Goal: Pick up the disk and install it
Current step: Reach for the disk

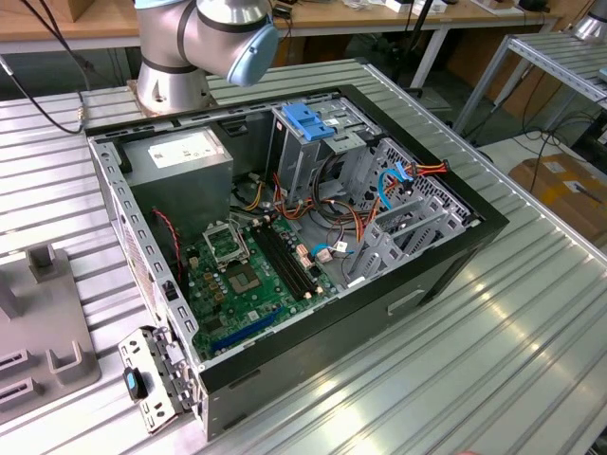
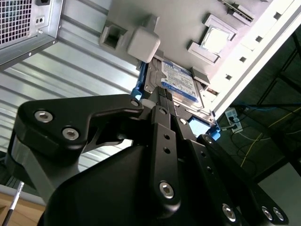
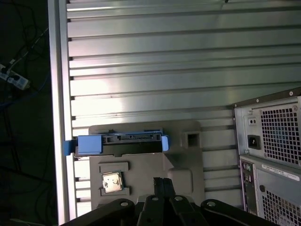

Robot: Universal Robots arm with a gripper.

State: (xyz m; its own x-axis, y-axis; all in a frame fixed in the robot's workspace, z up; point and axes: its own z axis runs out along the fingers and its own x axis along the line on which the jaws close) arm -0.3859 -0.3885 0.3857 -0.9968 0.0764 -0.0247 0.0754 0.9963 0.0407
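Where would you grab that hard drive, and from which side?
Pinch the disk across its two broad faces, midway between the blue side rails, coming from above: it seems to stand on edge in the grey holder, top edge exposed.

Robotics lab or test cell, not a production floor. Robot arm (image 1: 204, 38) is mounted on a worktable (image 1: 531, 313) of ribbed aluminium profile. A desktop PC case (image 1: 427, 275) lies on it with the side open, motherboard (image 1: 242, 280) and wiring exposed. Near the case, a grey moulded fixture plate (image 3: 183, 160) stages parts: the disk (image 2: 178, 80) in a blue carrier and a square silvery chip (image 3: 112, 182). Wooden benches (image 1: 57, 28) run along the back, next to another aluminium-topped frame table (image 1: 560, 52). Cardboard box (image 1: 569, 185) on the floor, with loose cables (image 2: 254, 141) and a power strip (image 3: 14, 80) below the table edge.
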